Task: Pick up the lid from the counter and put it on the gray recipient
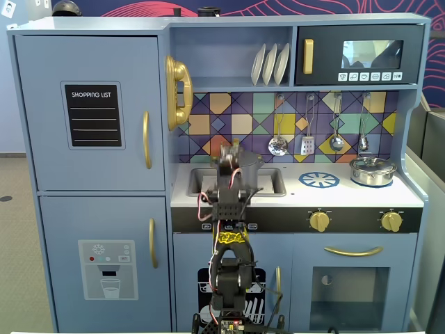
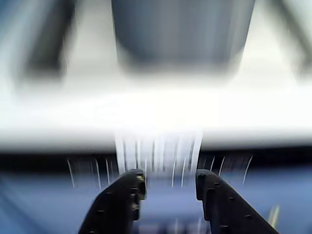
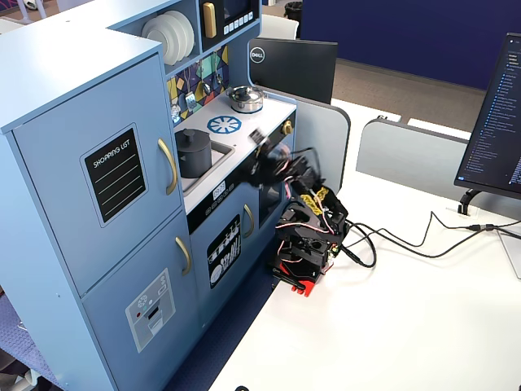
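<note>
While blurred in wrist view, gripper (image 2: 166,183) slightly open, empty, in front of gray recipient (image 3: 194,152) sitting lidded in sink (image 3: 218,151).

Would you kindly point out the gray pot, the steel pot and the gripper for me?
gray pot (image 3: 193,154), fixed view, on its side wall.
steel pot (image 1: 373,171), fixed view, on its shiny side wall.
gripper (image 2: 170,183), wrist view, midway between the two dark fingertips.
</note>
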Available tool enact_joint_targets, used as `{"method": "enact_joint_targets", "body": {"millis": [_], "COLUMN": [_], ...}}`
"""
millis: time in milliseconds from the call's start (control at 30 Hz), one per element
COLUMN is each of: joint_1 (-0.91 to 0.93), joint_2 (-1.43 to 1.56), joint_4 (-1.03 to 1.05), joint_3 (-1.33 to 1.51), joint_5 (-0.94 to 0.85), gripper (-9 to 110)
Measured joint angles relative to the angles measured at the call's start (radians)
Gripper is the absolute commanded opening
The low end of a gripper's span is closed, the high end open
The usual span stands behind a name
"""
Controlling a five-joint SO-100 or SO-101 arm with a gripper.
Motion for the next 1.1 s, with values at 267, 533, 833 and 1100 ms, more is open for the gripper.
{"method": "enact_joint_targets", "body": {"millis": [267, 533, 833, 1100], "joint_1": [0.005, -0.002, -0.012, -0.011], "joint_2": [0.127, 0.242, 0.261, 0.261], "joint_4": [-0.034, 0.155, 0.247, 0.247], "joint_3": [0.483, 0.684, 0.704, 0.701], "joint_5": [0.055, 0.101, 0.049, 0.078], "gripper": [0, 1, 5, 6]}}
